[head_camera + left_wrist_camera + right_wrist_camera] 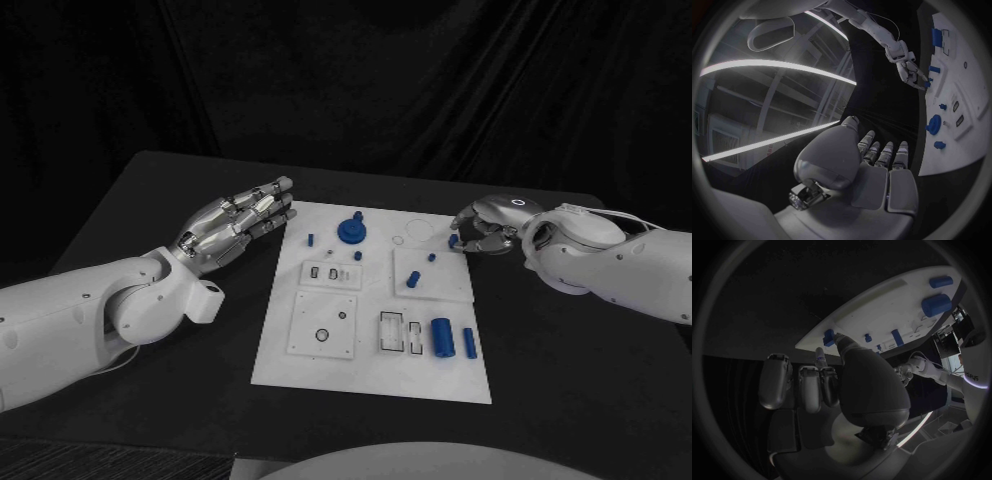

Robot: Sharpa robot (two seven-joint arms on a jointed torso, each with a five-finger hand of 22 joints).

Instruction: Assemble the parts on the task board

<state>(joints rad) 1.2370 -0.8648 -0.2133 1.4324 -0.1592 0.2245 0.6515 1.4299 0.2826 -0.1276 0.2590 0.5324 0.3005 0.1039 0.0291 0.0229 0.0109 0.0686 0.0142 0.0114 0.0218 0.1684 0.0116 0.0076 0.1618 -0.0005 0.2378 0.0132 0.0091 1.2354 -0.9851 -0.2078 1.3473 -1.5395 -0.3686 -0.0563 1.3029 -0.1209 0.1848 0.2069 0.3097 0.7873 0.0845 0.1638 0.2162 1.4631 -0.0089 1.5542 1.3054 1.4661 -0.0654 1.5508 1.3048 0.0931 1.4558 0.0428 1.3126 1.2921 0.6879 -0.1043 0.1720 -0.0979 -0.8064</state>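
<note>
Board: white task board [372, 375] lies mid-table on black table [577, 390], long axis running away from robot.
Parts: large blue round part [351, 230] stands near far edge of board; small blue peg [310, 239] just left of it. Blue cylinder [443, 338] and slim blue block [470, 342] lie side by side near right edge, in near half. Small blue stud [414, 279] sits on raised sq. panel at right.
L hand: left hand [238, 222] off board, beside its far-left corner, fingers straight and slightly apart, holding nothing.
R hand: right hand [483, 236] at far-right edge of board, fingertips curled down, thumb and finger pinching small blue part [828, 334] at the rim.
</note>
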